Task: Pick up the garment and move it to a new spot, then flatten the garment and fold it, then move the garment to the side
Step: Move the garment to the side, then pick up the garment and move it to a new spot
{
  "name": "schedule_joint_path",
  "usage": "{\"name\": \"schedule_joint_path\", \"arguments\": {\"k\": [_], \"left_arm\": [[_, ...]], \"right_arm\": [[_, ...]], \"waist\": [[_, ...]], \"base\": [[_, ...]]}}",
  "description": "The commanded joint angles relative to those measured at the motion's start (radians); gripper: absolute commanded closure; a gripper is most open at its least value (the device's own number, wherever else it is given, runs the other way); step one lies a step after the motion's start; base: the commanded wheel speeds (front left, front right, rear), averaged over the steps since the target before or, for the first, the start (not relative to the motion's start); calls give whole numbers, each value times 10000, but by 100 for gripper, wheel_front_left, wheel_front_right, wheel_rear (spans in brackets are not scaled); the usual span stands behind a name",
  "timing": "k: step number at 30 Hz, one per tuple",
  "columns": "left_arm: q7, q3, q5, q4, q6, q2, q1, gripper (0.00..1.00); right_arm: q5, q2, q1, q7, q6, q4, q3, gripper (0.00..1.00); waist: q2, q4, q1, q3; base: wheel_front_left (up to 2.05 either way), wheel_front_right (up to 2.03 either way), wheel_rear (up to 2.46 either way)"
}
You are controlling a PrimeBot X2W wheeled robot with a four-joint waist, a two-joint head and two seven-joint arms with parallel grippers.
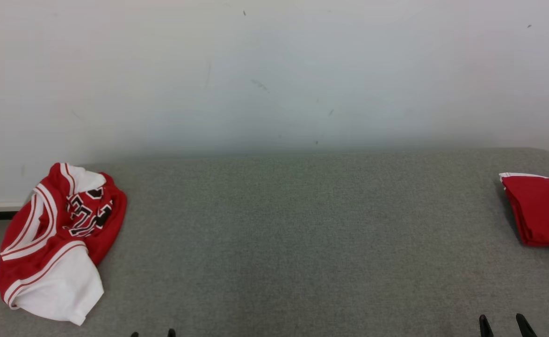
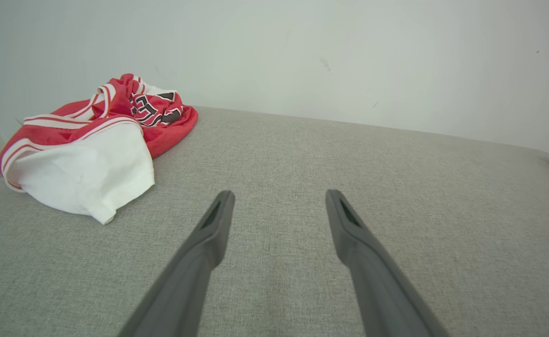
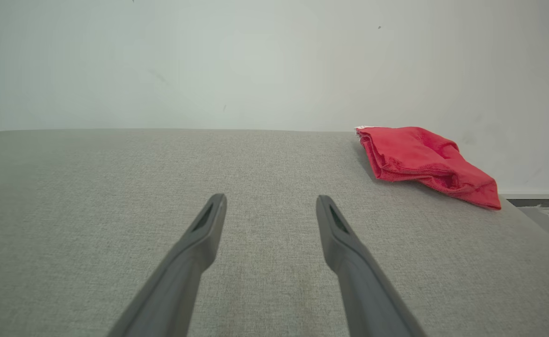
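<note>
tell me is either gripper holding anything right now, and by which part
Nothing is held: the left gripper and right gripper are both open, apart from the crumpled jersey.

Illegible black lettering (image 1: 89, 213) on jersey (image 1: 50, 262)

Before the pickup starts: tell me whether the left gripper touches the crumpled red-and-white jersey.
Apart. The left wrist view shows bare grey fabric surface between the left gripper and the crumpled red-and-white jersey.

So there's a crumpled red-and-white jersey (image 1: 54, 238) dumped on the left end of the grey table (image 1: 302, 234), and a folded red cloth (image 1: 543, 213) on its right end. Left gripper (image 1: 153, 333) and right gripper (image 1: 507, 324) barely peek in at the table's near edge, tips apart.
</note>
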Motion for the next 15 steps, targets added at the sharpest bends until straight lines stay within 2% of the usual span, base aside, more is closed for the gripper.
{"name": "schedule_joint_path", "arguments": {"k": [1, 9, 15], "left_arm": [[-1, 42, -96, 17, -36, 34, 14, 0], [-1, -26, 21, 32, -68, 32, -159, 0], [-1, -77, 164, 45, -125, 35, -125, 0]], "right_arm": [[-81, 24, 77, -26, -21, -63, -23, 0], [-170, 88, 82, -27, -21, -171, -67, 0], [-101, 225, 262, -27, -21, -173, 155, 0]], "waist": [[-1, 13, 2, 23], [-1, 438, 2, 49], [-1, 1642, 2, -22]], "base": [[0, 0, 0], [0, 0, 0], [0, 0, 0]]}}
